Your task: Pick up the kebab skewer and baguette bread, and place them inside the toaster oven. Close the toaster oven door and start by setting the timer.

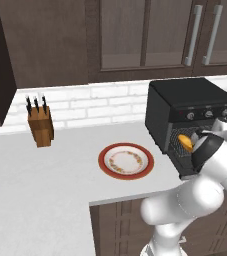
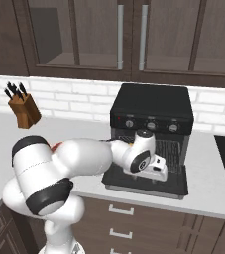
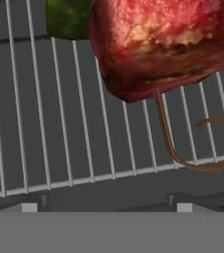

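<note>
The black toaster oven [image 2: 151,106] stands open, its door [image 2: 134,186] dropped flat in front. My gripper [image 2: 156,171] reaches into the oven mouth just above the wire rack [image 3: 59,123]. In the hand view the kebab skewer [image 3: 158,44] lies on the rack right ahead of my gripper [image 3: 106,207], with a red meat chunk, a green piece and a curled brown end. The fingertips [image 3: 28,207] stand wide apart with nothing between them, so the gripper is open. The golden baguette bread [image 1: 186,141] rests inside the toaster oven [image 1: 195,107], partly behind my arm.
A red-rimmed plate [image 1: 126,161] sits bare on the counter left of the oven. A wooden knife block [image 1: 40,125] stands at the back left by the brick wall. Three round knobs [image 2: 151,125] line the oven front. Dark cabinets hang above.
</note>
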